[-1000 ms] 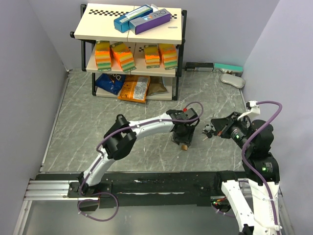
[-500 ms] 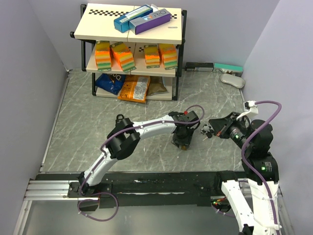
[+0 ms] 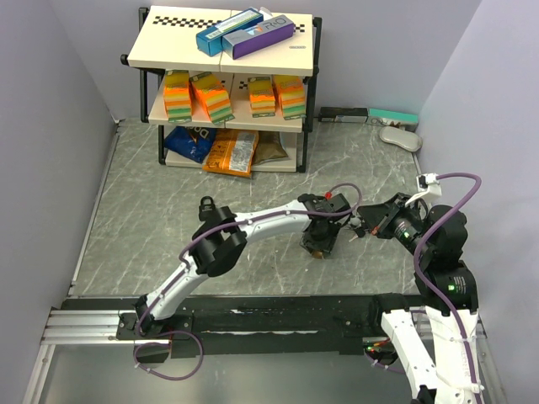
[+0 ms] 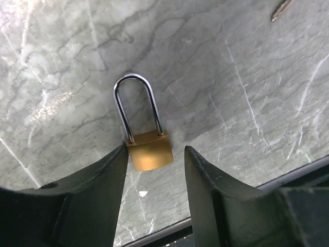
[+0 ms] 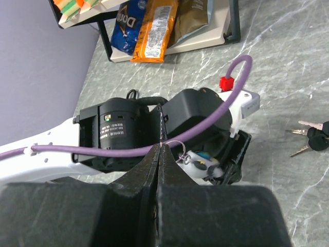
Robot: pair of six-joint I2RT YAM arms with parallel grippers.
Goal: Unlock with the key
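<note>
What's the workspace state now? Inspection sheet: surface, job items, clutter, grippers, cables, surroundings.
Surface: grey marbled tabletop, white veining.
Job's things: brass padlock with silver shackle lying flat, shackle closed; thin wire key ring with white tag, held.
Clutter: loose black-headed keys on the tabletop; black-framed shelf rack with boxes, sponges, snack packs.
Grippers: left gripper open, fingers either side of the padlock body; right gripper shut on the key ring.
Cables: purple cable loops over left wrist; second purple cable arcs over right arm.
Surroundings: lilac walls on three sides.

brass padlock (image 4: 149,154), lying flat, between spread left hand (image 4: 156,150)
</note>
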